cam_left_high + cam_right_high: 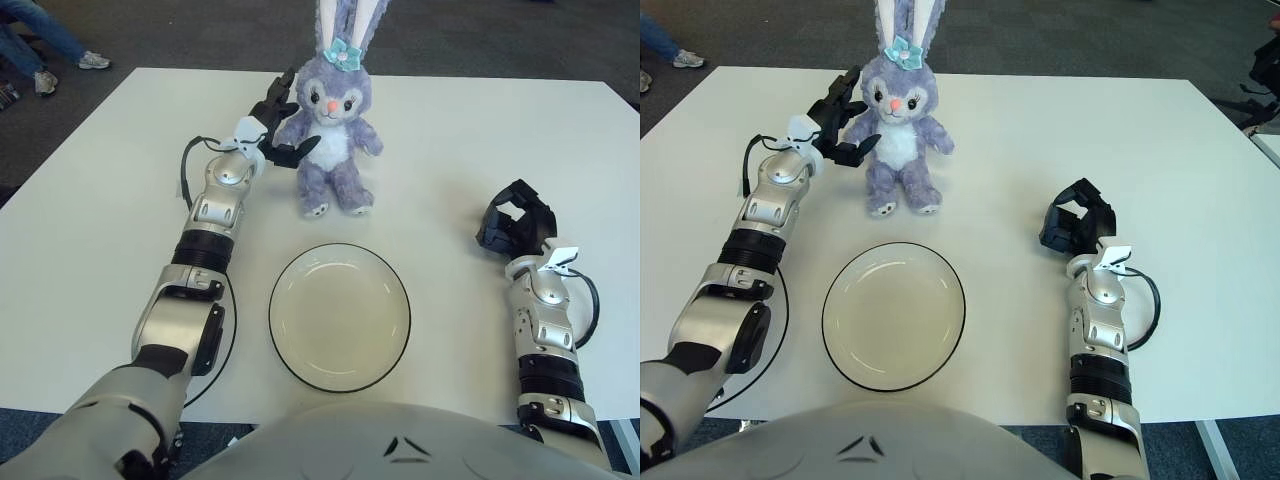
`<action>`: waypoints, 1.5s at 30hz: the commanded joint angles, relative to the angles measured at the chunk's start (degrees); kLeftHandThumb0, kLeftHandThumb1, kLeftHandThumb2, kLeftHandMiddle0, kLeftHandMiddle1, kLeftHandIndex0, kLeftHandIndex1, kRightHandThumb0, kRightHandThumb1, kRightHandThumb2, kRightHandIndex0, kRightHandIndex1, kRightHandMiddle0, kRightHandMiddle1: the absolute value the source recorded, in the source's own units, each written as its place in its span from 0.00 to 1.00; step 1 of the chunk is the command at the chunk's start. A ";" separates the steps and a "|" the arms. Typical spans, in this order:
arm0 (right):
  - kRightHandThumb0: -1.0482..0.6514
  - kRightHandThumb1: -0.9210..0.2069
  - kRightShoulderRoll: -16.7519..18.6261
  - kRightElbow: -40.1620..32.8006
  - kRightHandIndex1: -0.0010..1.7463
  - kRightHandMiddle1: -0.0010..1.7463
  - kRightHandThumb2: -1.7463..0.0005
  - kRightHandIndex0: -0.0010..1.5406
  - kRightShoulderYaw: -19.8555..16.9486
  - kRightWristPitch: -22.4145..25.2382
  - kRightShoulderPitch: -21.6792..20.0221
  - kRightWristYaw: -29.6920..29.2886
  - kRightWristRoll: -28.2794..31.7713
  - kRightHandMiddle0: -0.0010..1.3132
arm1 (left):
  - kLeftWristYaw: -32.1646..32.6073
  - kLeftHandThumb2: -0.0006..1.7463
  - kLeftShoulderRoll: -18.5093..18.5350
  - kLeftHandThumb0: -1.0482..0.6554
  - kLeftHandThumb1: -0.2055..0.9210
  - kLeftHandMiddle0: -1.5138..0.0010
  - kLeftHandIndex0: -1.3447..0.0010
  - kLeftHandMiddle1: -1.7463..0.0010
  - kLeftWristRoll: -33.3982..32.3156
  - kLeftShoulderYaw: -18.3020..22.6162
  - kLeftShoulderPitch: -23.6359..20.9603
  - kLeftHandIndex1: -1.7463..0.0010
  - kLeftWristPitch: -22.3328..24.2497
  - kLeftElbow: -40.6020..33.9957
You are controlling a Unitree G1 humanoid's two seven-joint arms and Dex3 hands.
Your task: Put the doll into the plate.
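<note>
A purple plush bunny doll with long ears and a teal bow stands upright at the far middle of the white table. A round cream plate with a dark rim lies empty in front of it, nearer to me. My left hand is open at the doll's left side. Its fingers spread beside the doll's head, and the lower one reaches across the doll's arm and chest. My right hand shows to the right of the plate, its fingers curled and holding nothing.
The table's far edge runs just behind the doll, with dark carpet beyond it. A person's legs and shoes stand off the far left corner. A black cable loops off my left wrist.
</note>
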 commanded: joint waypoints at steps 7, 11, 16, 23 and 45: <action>0.33 0.56 1.51 2.86 1.00 1.00 0.23 0.78 0.43 1.02 1.90 -0.10 0.30 0.48 | 2.18 0.46 -1.74 0.26 0.54 0.98 1.00 0.64 2.74 -1.57 -3.91 1.00 -3.42 4.20; 0.33 0.55 1.49 2.84 1.00 1.00 0.24 0.78 0.44 1.14 1.91 -0.08 0.33 0.48 | 3.92 0.46 -2.23 0.25 0.53 0.99 1.00 0.63 4.10 -1.98 -5.18 1.00 -4.93 6.63; 0.33 0.54 1.59 2.59 1.00 1.00 0.25 0.78 0.41 1.40 1.96 -0.05 0.55 0.47 | 6.80 0.44 -3.08 0.22 0.56 1.00 1.00 0.61 5.78 -2.40 -6.42 1.00 -6.92 9.38; 0.33 0.55 1.62 2.47 1.00 1.00 0.24 0.78 0.40 1.47 1.99 -0.03 0.60 0.48 | 10.84 0.40 -3.82 0.18 0.61 1.00 1.00 0.57 7.91 -2.85 -7.90 1.00 -9.10 12.49; 0.32 0.57 1.51 2.29 1.00 1.00 0.22 0.79 0.31 1.17 2.34 0.74 0.97 0.49 | 26.95 0.37 -8.20 0.14 0.64 1.00 1.00 0.72 14.12 -5.32 -19.29 1.00 -17.06 35.00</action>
